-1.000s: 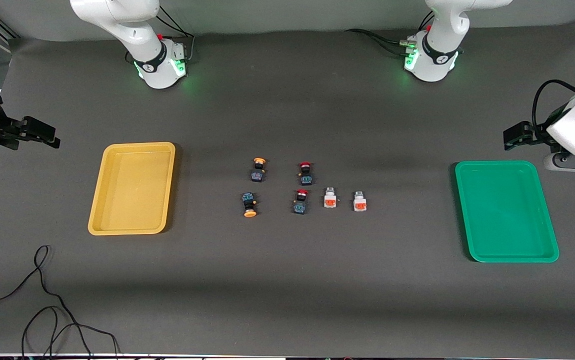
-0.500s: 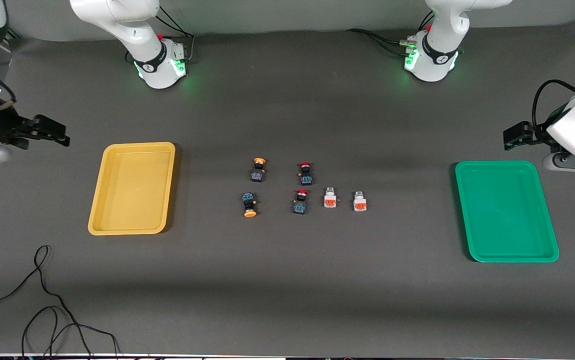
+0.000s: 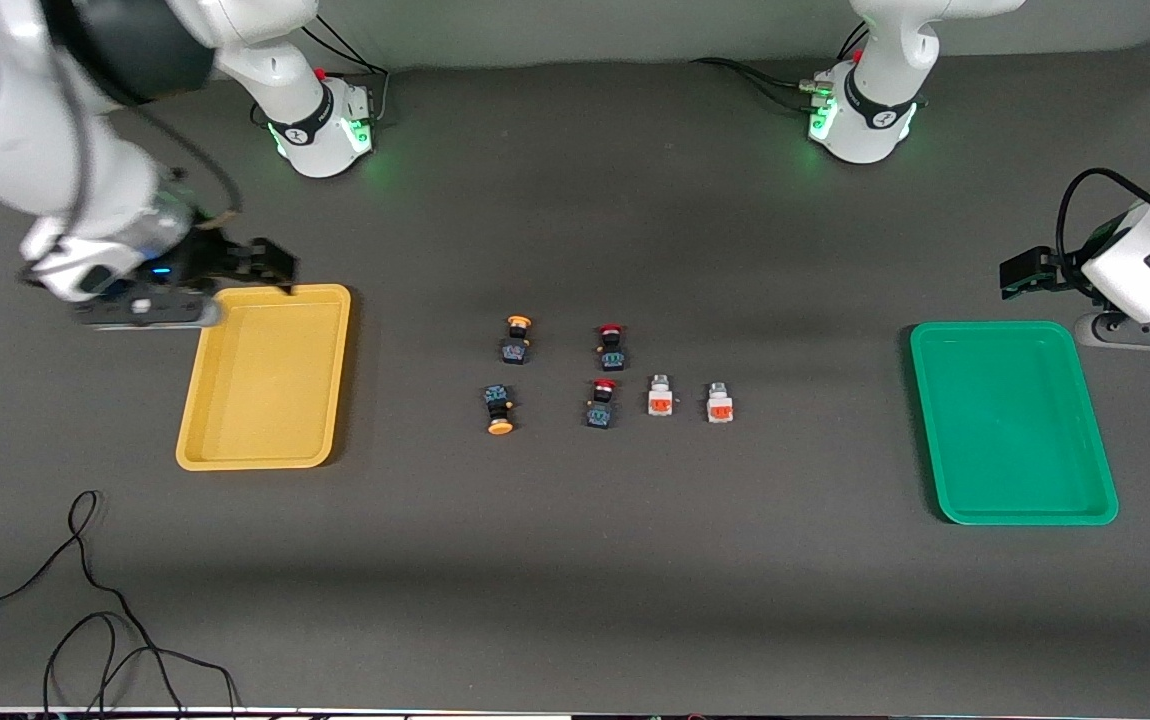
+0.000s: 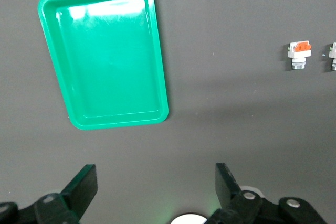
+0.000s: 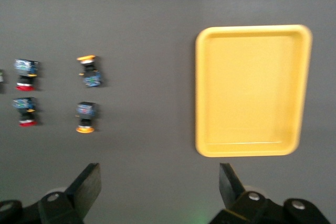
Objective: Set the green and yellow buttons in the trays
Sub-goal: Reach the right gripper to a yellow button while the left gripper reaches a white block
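Note:
Two dark buttons with orange-yellow caps (image 3: 517,338) (image 3: 498,408) and two white buttons with orange-red patches (image 3: 660,396) (image 3: 719,403) lie mid-table. The yellow tray (image 3: 265,390) lies toward the right arm's end, the green tray (image 3: 1010,425) toward the left arm's end. My right gripper (image 3: 270,262) hovers open and holds nothing, by the yellow tray's corner farthest from the front camera. In the right wrist view, its fingers (image 5: 160,184) frame bare table beside the tray (image 5: 252,90). My left gripper (image 3: 1020,272) hangs open with nothing in it, beside the green tray (image 4: 107,56).
Two dark buttons with red caps (image 3: 611,346) (image 3: 601,402) lie between the yellow-capped and the white ones. A black cable (image 3: 85,600) loops on the table near the front camera at the right arm's end. Both arm bases (image 3: 320,130) (image 3: 860,120) stand farthest from the front camera.
My right arm has swung in from the table's end toward the yellow tray, its gripper still open. The left gripper has barely shifted. No button has moved.

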You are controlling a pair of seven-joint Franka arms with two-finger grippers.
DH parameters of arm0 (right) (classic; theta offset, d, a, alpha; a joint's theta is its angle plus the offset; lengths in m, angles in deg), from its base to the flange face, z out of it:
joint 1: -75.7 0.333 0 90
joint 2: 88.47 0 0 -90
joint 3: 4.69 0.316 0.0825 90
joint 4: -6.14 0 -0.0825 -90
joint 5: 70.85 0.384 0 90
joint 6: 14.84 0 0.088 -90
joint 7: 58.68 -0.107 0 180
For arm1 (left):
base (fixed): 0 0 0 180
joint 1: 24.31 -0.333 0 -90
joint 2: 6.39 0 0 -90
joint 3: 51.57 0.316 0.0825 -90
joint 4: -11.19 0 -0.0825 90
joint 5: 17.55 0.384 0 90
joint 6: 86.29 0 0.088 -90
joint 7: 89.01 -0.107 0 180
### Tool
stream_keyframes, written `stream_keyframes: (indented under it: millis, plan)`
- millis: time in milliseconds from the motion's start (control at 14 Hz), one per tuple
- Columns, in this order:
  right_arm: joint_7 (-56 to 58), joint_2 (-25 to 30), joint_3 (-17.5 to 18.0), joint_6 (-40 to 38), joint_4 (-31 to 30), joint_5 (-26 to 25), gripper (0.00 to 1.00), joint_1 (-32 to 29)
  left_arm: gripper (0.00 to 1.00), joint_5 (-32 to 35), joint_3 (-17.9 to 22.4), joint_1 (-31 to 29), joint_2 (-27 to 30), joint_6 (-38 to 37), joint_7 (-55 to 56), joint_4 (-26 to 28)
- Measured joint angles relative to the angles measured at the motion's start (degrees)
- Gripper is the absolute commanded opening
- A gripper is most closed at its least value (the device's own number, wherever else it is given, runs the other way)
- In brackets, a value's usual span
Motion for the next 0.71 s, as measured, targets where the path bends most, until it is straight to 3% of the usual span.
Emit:
stream_keyframes:
  millis: [429, 714]
  plan:
    - [-18.2, -3.5, 0.1, 7.2, -1.7, 0.4, 1.0, 18.1, 1.0, -3.0, -0.1, 0.1, -0.1, -0.3, 0.0, -0.2]
    - [-20.1, -4.0, 0.1, 15.2, -6.8, 0.4, 1.0, 22.2, 1.0, -5.3, -2.0, 1.3, -1.0, -0.6, 1.5, -0.2]
